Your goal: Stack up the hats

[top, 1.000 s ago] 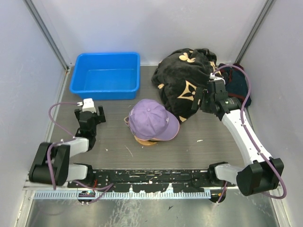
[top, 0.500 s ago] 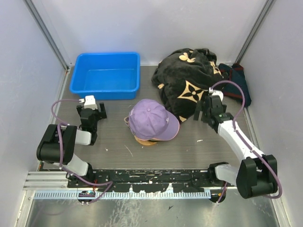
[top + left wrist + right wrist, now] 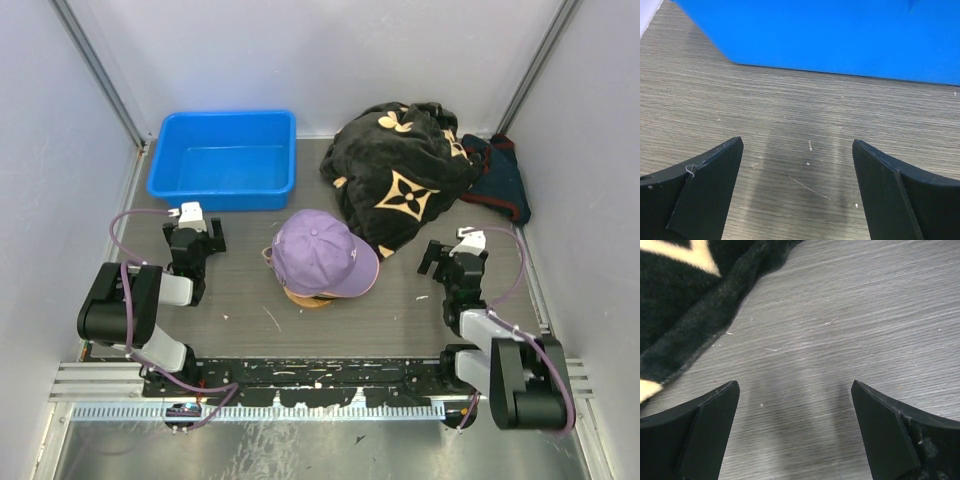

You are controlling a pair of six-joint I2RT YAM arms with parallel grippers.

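Two arms sat folded back near their bases. Your right gripper [image 3: 795, 390] had pulled off the black cloth [image 3: 395, 180] over the last second and hung over bare table [image 3: 400, 315] just beside the cloth's hem, jaws spread wide, nothing between them. Your left gripper [image 3: 797, 150] hadn't moved in the last half second: jaws spread, empty, facing the blue bin [image 3: 225, 160]. The lavender cap [image 3: 318, 252] stayed put on the tan-brown hat [image 3: 308, 298] mid-table, between both grippers, touched by neither.
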